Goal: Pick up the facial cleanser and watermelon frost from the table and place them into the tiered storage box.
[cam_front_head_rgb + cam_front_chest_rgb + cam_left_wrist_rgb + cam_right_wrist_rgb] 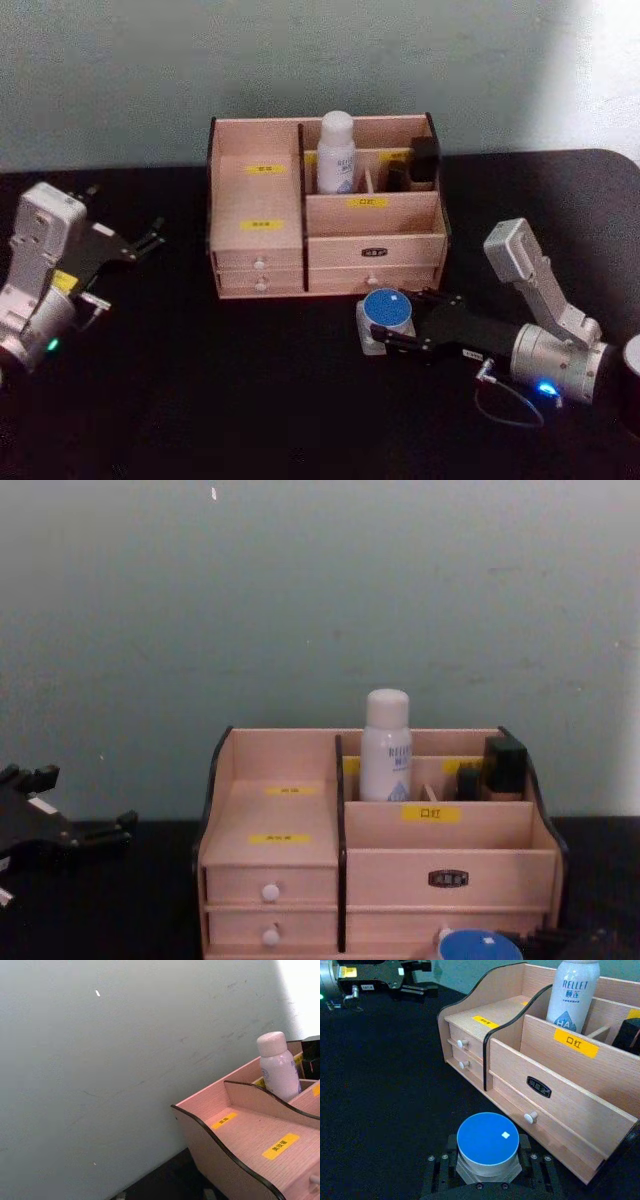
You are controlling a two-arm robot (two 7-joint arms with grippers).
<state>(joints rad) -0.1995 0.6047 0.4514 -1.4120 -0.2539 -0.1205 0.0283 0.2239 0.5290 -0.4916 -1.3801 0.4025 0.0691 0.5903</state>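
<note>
Head view, done: you are looking at 1 of 2 items placed. The facial cleanser (337, 150) is standing upright in a rear compartment of the tiered storage box (375, 248), just right of the centre divider.
Head view, left: the watermelon frost (388, 310) is sitting on the black table (250, 400) just in front of the box's lower right drawer, so you are facing its lift and placing.
Head view, grippers: the right gripper (388, 318) is reaching in from the right, its jaws closed around the jar. The left gripper (152, 237) is lying parked at the table's left, jaws apart and holding nothing.
Left wrist view, bottle: the facial cleanser (277, 1067) is showing a rounded white cap and is rising above the box's (220, 1160) dark-edged curved wall.
Right wrist view, jar: the watermelon frost (487, 1140) is showing a round blue lid with a small white mark over a short clear body. The right gripper (489, 1160) is pressing on 2 sides of it, as far as you can judge.
Right wrist view, box: the tiered storage box (560, 1095) is showing yellow labels and white drawer knobs, with the bottle (572, 995) behind.
Chest view, bottle: the facial cleanser (386, 750) is standing taller than the box's (440, 855) walls, near a dark box-shaped item (505, 765).
Chest view, jar: the blue lid (480, 947) is peeking up at the bottom edge, in front of the box.
</note>
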